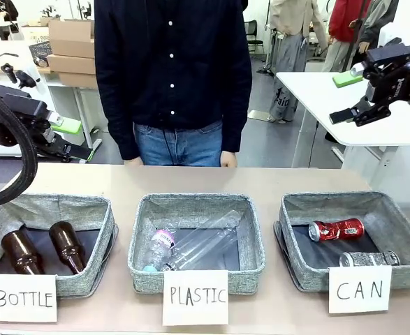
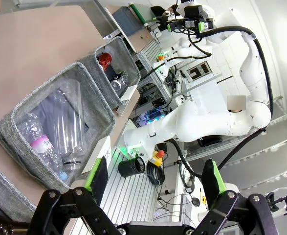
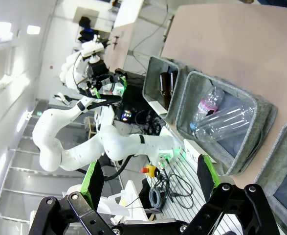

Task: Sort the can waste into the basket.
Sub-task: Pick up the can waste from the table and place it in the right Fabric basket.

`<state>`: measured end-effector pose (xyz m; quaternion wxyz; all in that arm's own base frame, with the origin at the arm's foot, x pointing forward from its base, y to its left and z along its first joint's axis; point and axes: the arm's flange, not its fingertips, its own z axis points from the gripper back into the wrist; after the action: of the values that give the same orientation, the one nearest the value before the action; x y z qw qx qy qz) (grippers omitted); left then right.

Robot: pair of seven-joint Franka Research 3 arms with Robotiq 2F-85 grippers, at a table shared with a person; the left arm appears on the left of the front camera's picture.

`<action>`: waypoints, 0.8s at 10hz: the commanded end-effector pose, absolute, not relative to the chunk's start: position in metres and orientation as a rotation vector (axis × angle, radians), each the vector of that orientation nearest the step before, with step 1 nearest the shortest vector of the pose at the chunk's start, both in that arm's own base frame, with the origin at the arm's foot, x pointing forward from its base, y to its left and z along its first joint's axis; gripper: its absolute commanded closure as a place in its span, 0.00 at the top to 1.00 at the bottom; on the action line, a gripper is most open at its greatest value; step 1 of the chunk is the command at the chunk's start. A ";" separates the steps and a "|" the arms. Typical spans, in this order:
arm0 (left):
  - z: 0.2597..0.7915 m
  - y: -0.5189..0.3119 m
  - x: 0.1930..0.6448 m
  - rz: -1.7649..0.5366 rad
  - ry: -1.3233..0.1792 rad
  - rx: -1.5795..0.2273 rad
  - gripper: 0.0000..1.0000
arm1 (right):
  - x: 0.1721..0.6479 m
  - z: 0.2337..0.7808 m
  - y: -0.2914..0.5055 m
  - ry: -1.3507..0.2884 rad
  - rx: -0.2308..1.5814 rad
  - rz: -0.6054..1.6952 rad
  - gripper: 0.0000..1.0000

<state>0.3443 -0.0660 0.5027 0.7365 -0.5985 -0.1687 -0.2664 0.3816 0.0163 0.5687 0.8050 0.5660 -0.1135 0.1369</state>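
The basket [image 1: 330, 202] with the "CAN" card stands at the table's right front. In it lie a shiny red crushed can [image 1: 336, 229] and, nearer the front, a silver-grey one [image 1: 369, 259]. The left wrist view looks down on that basket [image 2: 126, 58] with the red can [image 2: 103, 59] and the silver can [image 2: 120, 81] inside. My left gripper [image 1: 72, 138] [image 2: 154, 178] hangs open and empty, high at the far left. High at the far right, my right gripper [image 1: 346, 96] [image 3: 148, 176] is also open and empty. Part of the can basket [image 3: 275, 161] shows in the right wrist view.
A "PLASTIC" basket [image 1: 142, 237] with clear bottles sits in the middle. The "BOTTLE" basket [image 1: 51, 204] at the left holds two brown bottles. A person in a dark shirt [image 1: 173, 70] stands at the far edge, and bare table lies behind the baskets.
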 end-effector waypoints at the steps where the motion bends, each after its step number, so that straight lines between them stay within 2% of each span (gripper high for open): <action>1: 0.504 -0.063 0.344 -0.602 -0.372 -1.312 1.00 | 0.382 0.572 0.013 -0.246 1.209 0.316 1.00; 8: 0.504 -0.063 0.344 -0.602 -0.372 -1.312 1.00 | 0.382 0.572 0.013 -0.246 1.209 0.316 1.00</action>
<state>0.3443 -0.0660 0.5027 0.7365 -0.5985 -0.1687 -0.2664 0.3816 0.0163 0.5687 0.8050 0.5660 -0.1135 0.1369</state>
